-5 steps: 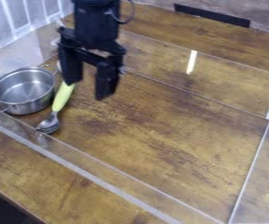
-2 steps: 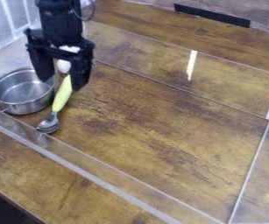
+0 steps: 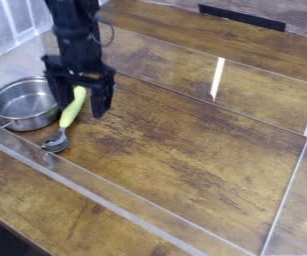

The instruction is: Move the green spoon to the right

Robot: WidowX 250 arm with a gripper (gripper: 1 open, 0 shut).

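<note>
The green spoon lies on the wooden table, its yellow-green handle pointing up-right and its silver bowl at the lower left. My gripper points straight down over the handle's upper end. Its jaws are open, one black finger left of the handle and the other on its right. I see no grip on the handle. The handle's top end is partly hidden behind the fingers.
A round steel pot stands just left of the spoon, close to the left finger. Clear plastic walls fence the wooden work area. Bare wood stretches to the right of the spoon.
The gripper moved left and down, from right of the spoon to straddling its handle close to the table. Its jaws stayed open. The spoon has not moved.
</note>
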